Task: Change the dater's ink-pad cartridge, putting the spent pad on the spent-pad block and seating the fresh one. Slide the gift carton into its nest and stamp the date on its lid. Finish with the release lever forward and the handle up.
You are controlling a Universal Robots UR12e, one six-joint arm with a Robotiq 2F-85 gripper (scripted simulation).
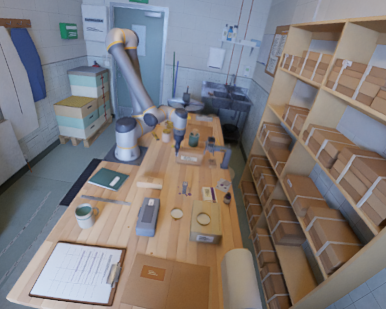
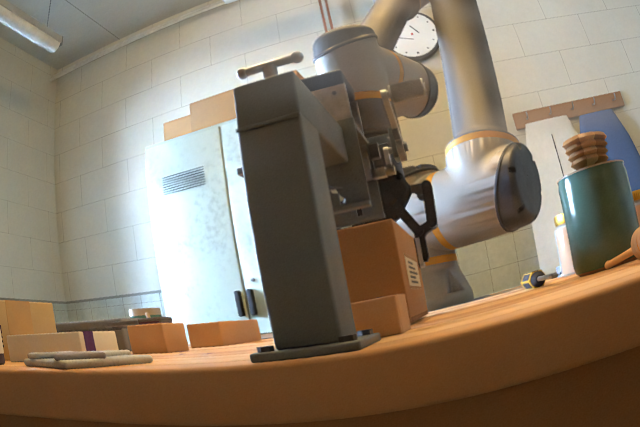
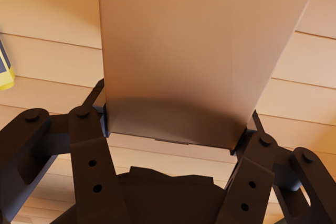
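Observation:
The brown gift carton (image 1: 189, 156) (image 2: 380, 262) (image 3: 187, 53) is gripped across its near end by my gripper (image 1: 178, 146) (image 2: 413, 215) (image 3: 175, 134). It rests on the wooden bench beside the grey dater (image 1: 218, 153) (image 2: 294, 205). Low wooden blocks (image 2: 381, 315) stand at the carton's foot by the dater. The dater's T-handle (image 2: 270, 67) stands up at the top. The ink pad and the release lever are hidden from me.
A wall of shelves with cartons (image 1: 332, 144) runs along the bench's right side. A green cup (image 2: 598, 215) with wooden discs on top stands at the far end. A yellow-handled screwdriver (image 2: 535, 277) lies near it. A clipboard (image 1: 79, 271), mug (image 1: 85, 215) and grey case (image 1: 148, 216) lie at the near end.

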